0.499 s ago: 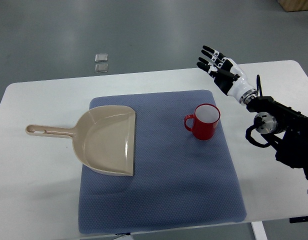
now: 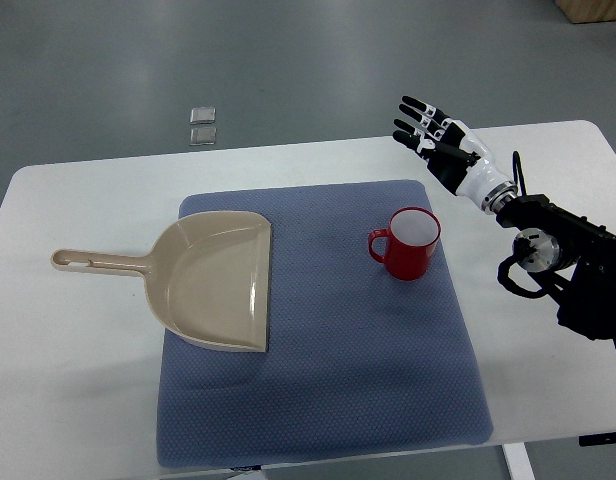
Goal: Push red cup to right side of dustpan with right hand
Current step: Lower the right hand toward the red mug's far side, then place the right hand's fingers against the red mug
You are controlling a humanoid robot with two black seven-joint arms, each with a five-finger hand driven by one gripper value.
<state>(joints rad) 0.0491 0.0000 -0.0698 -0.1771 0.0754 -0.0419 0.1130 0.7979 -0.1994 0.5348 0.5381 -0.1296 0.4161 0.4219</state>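
Cup (image 2: 412, 243): upright on mat (image 2: 318, 400), near its right edge, handle toward dustpan (image 2: 216, 280); well apart from it.
Handling: rigid, likely light; may tip if pushed high, mat may drag.
Contact point: low on right wall.
Right hand (image 2: 435, 140): fingers spread, empty, above table's (image 2: 78, 380) far right edge.

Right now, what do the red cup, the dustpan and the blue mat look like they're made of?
Red cup: probably glazed ceramic or enamel, glossy red outside, white inside.
Dustpan: likely moulded plastic, smooth beige with a shiny streak near its edge.
Blue mat: seemingly foam or rubbery fabric, matte with a fine dotted texture.
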